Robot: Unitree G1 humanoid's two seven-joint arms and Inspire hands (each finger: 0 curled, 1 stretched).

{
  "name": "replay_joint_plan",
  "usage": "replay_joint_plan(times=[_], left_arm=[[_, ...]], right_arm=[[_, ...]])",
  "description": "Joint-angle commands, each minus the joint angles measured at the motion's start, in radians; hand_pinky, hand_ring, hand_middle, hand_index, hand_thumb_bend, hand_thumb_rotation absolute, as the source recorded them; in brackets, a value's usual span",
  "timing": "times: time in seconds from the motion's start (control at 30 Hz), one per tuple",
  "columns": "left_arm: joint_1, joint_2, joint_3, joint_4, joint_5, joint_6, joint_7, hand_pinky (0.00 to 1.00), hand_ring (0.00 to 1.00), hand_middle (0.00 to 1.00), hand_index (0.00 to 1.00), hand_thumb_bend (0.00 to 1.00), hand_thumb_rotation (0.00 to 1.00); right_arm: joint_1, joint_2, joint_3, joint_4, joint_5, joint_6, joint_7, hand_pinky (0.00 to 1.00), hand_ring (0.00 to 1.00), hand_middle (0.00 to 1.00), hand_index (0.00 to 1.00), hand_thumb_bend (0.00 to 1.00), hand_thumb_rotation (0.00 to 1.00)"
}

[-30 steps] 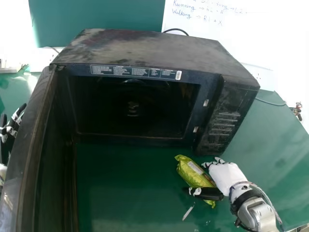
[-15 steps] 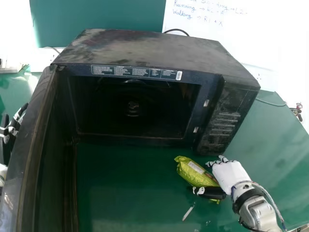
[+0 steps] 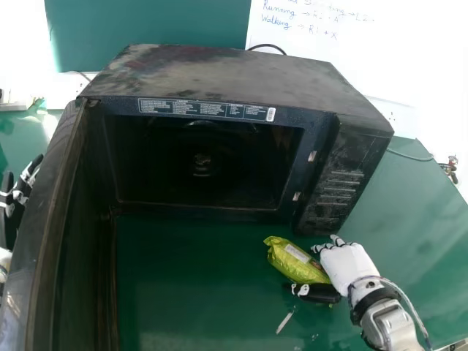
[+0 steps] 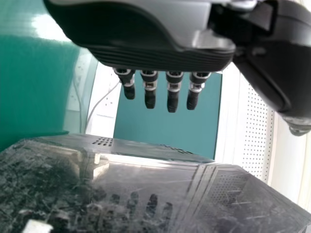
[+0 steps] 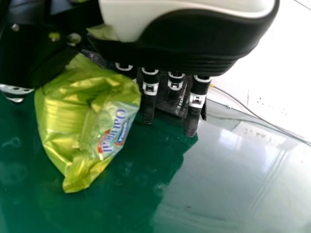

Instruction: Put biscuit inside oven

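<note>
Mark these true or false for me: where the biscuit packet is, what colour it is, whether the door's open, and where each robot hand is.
1. The door is open. True.
2. The packet is inside the oven. False: the packet is in front of the oven.
3. The packet is red. False: it is yellowish green.
4. The right robot hand is at the packet. True.
5. The left robot hand is outside the oven. True.
</note>
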Motion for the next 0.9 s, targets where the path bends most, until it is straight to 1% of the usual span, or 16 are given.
replay_joint_plan(times=[0.0, 0.1, 0.3, 0.47, 0.57, 0.63, 0.73, 0.87], left_arm=[[0.017, -0.005, -0.006, -0.014, 0.008, -0.005, 0.004, 1.0, 1.0, 1.0, 1.0, 0.98, 1.0], [0.018, -0.008, -0.008, -0.017, 0.008, -0.003, 0.006, 1.0, 1.0, 1.0, 1.0, 0.98, 1.0], [0.023, -0.011, -0.01, -0.027, 0.009, -0.002, 0.009, 1.0, 1.0, 1.0, 1.0, 0.99, 0.99], [0.026, -0.012, -0.012, -0.034, 0.009, -0.001, 0.01, 1.0, 1.0, 1.0, 1.0, 0.99, 0.99], [0.027, -0.014, -0.014, -0.039, 0.012, -0.001, 0.014, 1.0, 1.0, 1.0, 1.0, 0.99, 0.99], [0.028, -0.014, -0.014, -0.042, 0.011, 0.001, 0.015, 1.0, 1.0, 1.0, 1.0, 0.99, 0.99], [0.029, -0.014, -0.014, -0.044, 0.009, 0.002, 0.013, 1.0, 1.0, 1.0, 1.0, 0.99, 0.99], [0.031, -0.015, -0.015, -0.047, 0.009, 0.005, 0.015, 1.0, 1.0, 1.0, 1.0, 0.99, 0.99]], right_arm=[[0.03, -0.003, 0.016, 0.016, 0.002, -0.016, -0.009, 0.71, 0.81, 0.86, 0.87, 0.97, 0.55], [0.029, -0.003, 0.024, 0.02, -0.002, -0.023, -0.016, 0.71, 0.8, 0.85, 0.86, 0.96, 0.56], [0.023, -0.007, 0.024, 0.023, 0.01, -0.037, -0.022, 0.73, 0.8, 0.85, 0.86, 0.96, 0.55], [0.019, 0.0, 0.028, 0.034, 0.016, -0.046, -0.04, 0.74, 0.78, 0.84, 0.85, 0.96, 0.51], [0.016, 0.0, 0.033, 0.041, 0.023, -0.055, -0.048, 0.72, 0.76, 0.83, 0.85, 0.94, 0.48], [0.013, 0.001, 0.038, 0.048, 0.02, -0.061, -0.065, 0.69, 0.74, 0.81, 0.84, 0.94, 0.47], [0.008, 0.001, 0.046, 0.061, 0.012, -0.071, -0.096, 0.61, 0.68, 0.78, 0.81, 0.95, 0.46], [0.004, 0.005, 0.045, 0.077, 0.025, -0.082, -0.128, 0.49, 0.59, 0.7, 0.74, 0.92, 0.39]])
